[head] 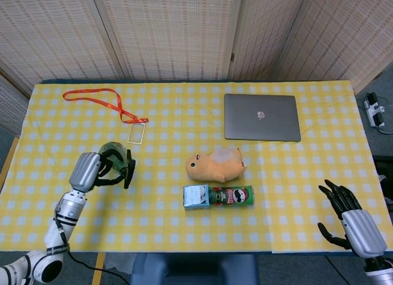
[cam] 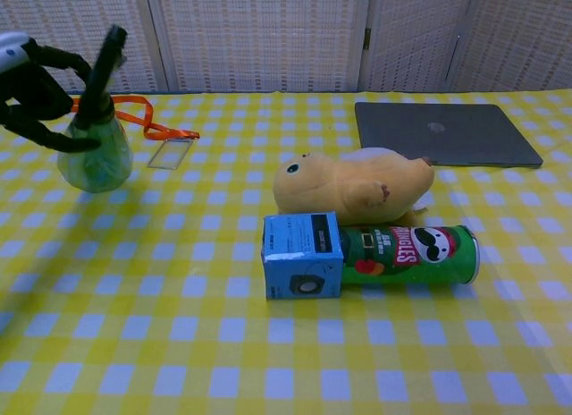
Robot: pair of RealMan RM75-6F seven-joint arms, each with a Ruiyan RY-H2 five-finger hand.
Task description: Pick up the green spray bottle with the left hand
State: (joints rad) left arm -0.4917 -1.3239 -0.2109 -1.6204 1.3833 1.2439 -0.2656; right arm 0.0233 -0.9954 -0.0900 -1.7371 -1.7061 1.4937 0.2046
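A table covered with a yellow-and-white checked cloth (head: 184,113) is backed by pale woven folding screens (head: 172,33). A closed grey laptop (head: 262,117) lies toward the far right corner, and an orange lanyard with a clear badge holder (head: 101,104) lies toward the far left corner. Near the middle of the near edge, a green cylindrical crisp can (head: 230,196) lies on its side with a small blue box (head: 196,196) touching its left end; a tan plush animal (head: 215,164) rests just behind them.

Near the left edge, the translucent green plastic spray bottle (cam: 94,151) is gripped by the left hand (head: 92,170), whose dark fingers (cam: 31,97) are wrapped around the bottle's neck below the black trigger head (cam: 109,53). In the chest view the bottle appears raised off the cloth, its long axis close to upright, the rounded body hanging below the hand and the head tilted slightly right. The bottle's base is judged to be clear of the table, but the lift is still under way.

The right hand (head: 353,220) is seen at the near right corner, well apart from the bottle, with fingers spread and nothing held.
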